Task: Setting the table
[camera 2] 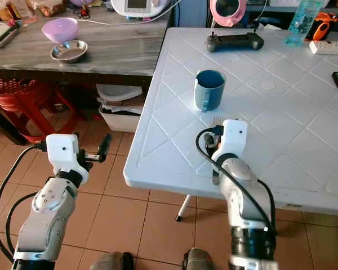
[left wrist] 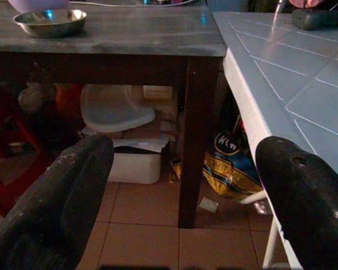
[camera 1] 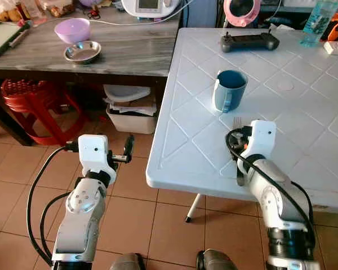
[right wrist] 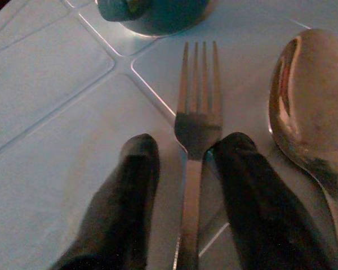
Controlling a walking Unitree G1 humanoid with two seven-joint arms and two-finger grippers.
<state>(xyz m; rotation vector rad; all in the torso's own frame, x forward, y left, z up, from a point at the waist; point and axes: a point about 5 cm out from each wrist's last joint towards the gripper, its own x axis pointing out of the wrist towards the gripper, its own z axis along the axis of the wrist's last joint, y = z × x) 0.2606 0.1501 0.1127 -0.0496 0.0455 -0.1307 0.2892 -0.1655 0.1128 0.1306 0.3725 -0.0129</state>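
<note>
Here my right pincer (right wrist: 183, 163) is down on the white table (camera 1: 304, 129), just on my side of the blue mug (camera 1: 230, 90). Its fingers (right wrist: 129, 191) are spread to either side of the fork (right wrist: 196, 129), one touching the neck, not clamped on it. The fork lies flat, tines toward the mug, with a spoon (right wrist: 312, 107) just beside it. My left pincer (camera 1: 127, 151) hangs released over the tiled floor, off the table's edge, well away from the mug.
</note>
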